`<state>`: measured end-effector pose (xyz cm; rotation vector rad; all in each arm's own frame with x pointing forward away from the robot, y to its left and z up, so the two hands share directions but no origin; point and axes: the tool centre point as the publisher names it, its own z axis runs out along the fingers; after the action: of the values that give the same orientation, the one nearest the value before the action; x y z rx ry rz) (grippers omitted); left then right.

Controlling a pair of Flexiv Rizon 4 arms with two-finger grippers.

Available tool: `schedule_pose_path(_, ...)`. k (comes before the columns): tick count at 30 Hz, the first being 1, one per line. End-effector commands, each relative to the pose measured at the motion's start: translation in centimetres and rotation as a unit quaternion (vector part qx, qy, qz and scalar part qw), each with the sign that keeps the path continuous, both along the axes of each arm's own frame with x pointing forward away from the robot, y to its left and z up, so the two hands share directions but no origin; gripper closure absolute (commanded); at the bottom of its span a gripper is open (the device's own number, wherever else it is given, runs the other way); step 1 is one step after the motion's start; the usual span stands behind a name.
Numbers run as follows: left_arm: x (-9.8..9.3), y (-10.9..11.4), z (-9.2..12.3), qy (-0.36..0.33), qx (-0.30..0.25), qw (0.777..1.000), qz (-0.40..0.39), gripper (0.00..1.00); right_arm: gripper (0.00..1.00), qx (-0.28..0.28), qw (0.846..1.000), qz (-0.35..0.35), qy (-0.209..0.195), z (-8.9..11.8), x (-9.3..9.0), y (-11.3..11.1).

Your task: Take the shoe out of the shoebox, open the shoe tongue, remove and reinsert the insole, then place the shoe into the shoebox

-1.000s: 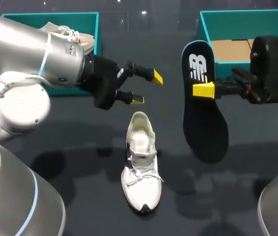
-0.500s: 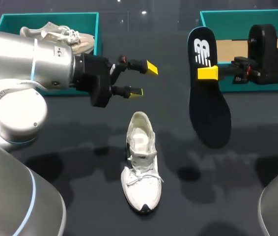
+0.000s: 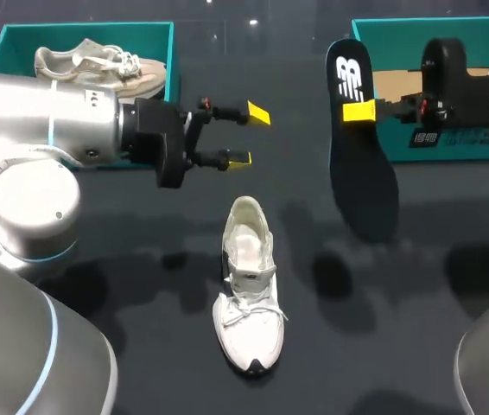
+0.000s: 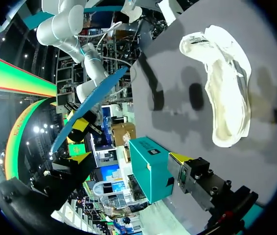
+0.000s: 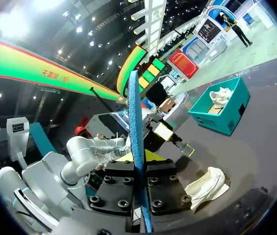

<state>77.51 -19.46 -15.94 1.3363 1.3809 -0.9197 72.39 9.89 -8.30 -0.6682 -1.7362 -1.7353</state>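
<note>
A white shoe [image 3: 246, 285] lies on the dark table, toe toward the front edge, its opening toward the back. It also shows in the wrist views [image 4: 226, 93] [image 5: 207, 186]. My right gripper [image 3: 358, 111] is shut on a dark insole [image 3: 361, 164] with a white logo. It holds the insole in the air in front of the right teal shoebox [image 3: 383, 35]. In the right wrist view the insole [image 5: 136, 147] stands edge-on between the pads of my right gripper [image 5: 141, 196]. My left gripper [image 3: 248, 136] hangs open and empty behind the shoe.
The left teal shoebox [image 3: 171, 52] at the back left holds a second, beige shoe [image 3: 98, 65]. The right shoebox shows a brown cardboard floor [image 3: 396, 85]. In the left wrist view a teal box [image 4: 150, 166] stands ahead of my left gripper [image 4: 128, 158].
My right gripper has carried the insole back toward the right shoebox. My left arm has drawn back a little, its gripper still open. The shoe has not moved.
</note>
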Motion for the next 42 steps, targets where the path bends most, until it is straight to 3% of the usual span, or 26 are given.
schedule_pose_path(1,-0.9,-0.2,-0.2,-0.01,-0.034,0.999,0.009,0.0,1.0,0.022,0.999,0.03,0.0,-1.4,1.8,0.5)
schedule_pose_path(9,-0.9,-0.3,-0.4,-0.007,-0.035,0.999,0.004,0.0,1.0,0.022,0.999,0.03,0.0,-1.4,1.8,0.5)
schedule_pose_path(15,-1.1,-1.0,0.1,-0.04,-0.028,0.999,0.011,0.0,1.0,0.015,0.995,0.024,0.097,-2.2,5.1,1.4)
schedule_pose_path(19,-0.5,-1.1,0.7,-0.042,-0.03,0.999,0.012,0.0,1.0,-0.023,0.986,0.023,0.163,-2.8,5.8,1.6)
schedule_pose_path(29,-0.9,-1.7,0.6,-0.051,-0.025,0.998,0.027,0.0,1.0,-0.023,0.986,0.023,0.163,-2.8,5.8,1.6)
schedule_pose_path(37,-0.4,-2.6,1.5,-0.036,-0.051,0.998,0.004,0.0,1.0,-0.04,0.969,0.009,0.244,-5.1,9.3,2.6)
schedule_pose_path(42,0.4,-3.1,1.6,-0.022,-0.039,0.999,-0.016,0.0,1.0,-0.044,0.966,0.002,0.254,-5.4,10.0,2.5)
